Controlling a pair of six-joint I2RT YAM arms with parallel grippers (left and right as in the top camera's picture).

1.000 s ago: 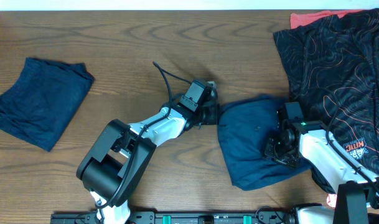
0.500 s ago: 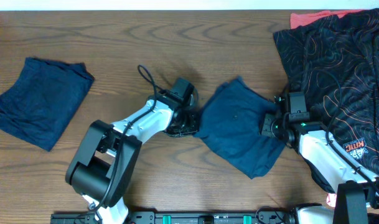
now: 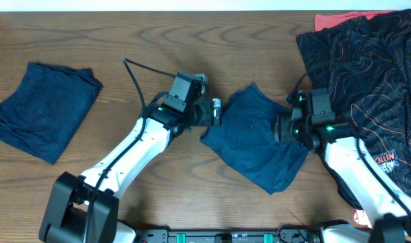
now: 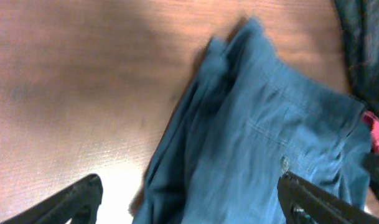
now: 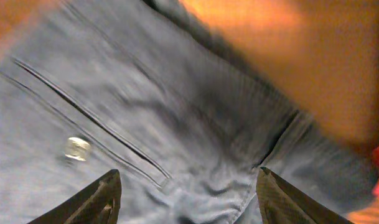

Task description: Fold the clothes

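From overhead, the blue shorts lay crumpled mid-bench. Their left edge was just beside the left fingers, and their right side lay under the right fingers. Bare bench opened wide to the left, as far as a folded navy garment well apart near the left edge. On the right the room was tight: the shorts lay near a black patterned garment, with red cloth peeking out at the far edge.

In the left wrist view, the left fingers stood spread wide, released and gripping nothing. The shorts' bunched edge ran between them, with bare wood to its left.

The right wrist view was blurred. The right fingers were likewise spread and released above a pocket seam and a small button. Bare wood showed beyond the cloth's upper-right edge.
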